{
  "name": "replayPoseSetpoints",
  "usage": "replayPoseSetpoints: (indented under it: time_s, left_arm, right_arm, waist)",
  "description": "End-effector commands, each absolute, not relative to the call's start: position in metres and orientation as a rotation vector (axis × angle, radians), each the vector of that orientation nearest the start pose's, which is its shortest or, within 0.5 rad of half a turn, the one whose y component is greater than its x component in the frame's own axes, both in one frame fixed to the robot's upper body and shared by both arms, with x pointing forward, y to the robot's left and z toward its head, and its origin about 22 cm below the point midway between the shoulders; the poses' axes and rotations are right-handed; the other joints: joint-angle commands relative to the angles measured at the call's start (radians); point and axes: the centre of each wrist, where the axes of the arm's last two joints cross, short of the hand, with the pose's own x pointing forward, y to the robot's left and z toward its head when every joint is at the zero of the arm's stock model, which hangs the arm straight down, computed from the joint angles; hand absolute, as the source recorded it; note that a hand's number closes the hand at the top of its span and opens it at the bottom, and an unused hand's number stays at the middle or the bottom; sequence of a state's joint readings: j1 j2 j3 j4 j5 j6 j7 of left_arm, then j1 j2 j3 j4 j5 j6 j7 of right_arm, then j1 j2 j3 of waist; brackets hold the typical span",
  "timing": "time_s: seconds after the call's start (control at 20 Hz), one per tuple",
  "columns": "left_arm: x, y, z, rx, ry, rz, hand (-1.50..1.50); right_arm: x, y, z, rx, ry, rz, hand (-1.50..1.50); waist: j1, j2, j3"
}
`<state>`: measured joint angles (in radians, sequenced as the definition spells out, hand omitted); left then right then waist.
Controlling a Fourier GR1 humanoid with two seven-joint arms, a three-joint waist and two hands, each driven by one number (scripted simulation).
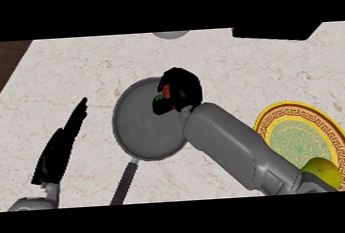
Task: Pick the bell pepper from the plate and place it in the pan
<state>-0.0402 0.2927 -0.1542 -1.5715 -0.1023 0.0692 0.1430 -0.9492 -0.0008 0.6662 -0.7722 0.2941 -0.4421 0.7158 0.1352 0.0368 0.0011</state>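
While the pale marbled stone surface (54, 70) fills most of the view, the round grey metal pan (143, 133) with its dark handle lies at its middle. At the right sits a gold-rimmed green patterned plate (338, 138). Above the pan's far rim, the right hand (182, 85) has its fingers curled round what looks like the red bell pepper (166, 92). The left hand (59, 145) rests with fingers straight, pressed together.
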Motion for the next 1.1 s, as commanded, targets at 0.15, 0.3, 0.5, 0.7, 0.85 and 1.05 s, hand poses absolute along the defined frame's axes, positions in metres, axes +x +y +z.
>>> replayPoseSetpoints:
  time_s: [0.15, 0.3, 0.5, 0.7, 0.85, 1.05]
  left_arm:
    - [0.253, 0.251, 0.022, 0.234, -1.452, -0.369, 0.00]
    - [0.254, 0.260, 0.018, 0.248, -1.437, -0.367, 0.00]
    - [0.246, 0.257, 0.016, 0.244, -1.436, -0.346, 0.00]
    - [0.257, 0.263, 0.023, 0.274, -1.440, -0.344, 0.00]
    - [0.243, 0.261, 0.009, 0.281, -1.412, -0.325, 0.00]
    - [0.235, 0.275, 0.004, 0.299, -1.393, -0.261, 0.00]
  right_arm:
    - [0.364, -0.024, 0.050, -0.453, -1.294, 0.471, -1.50]
    - [0.365, -0.019, 0.060, -0.466, -1.435, 0.367, -1.50]
    - [0.376, -0.020, 0.072, -0.497, -1.494, 0.175, -1.50]
    - [0.380, -0.030, 0.062, -0.559, -1.489, -0.021, -1.50]
    - [0.384, -0.040, 0.057, -0.589, -1.477, -0.132, -1.50]
    - [0.376, -0.063, 0.037, -0.559, -1.521, -0.186, -1.50]
  waist:
    - [0.018, 0.003, 0.002]
    - [0.005, -0.003, 0.001]
    - [-0.009, -0.011, 0.000]
    - [-0.026, -0.010, 0.001]
    - [-0.044, -0.014, 0.001]
    - [-0.106, -0.028, 0.000]
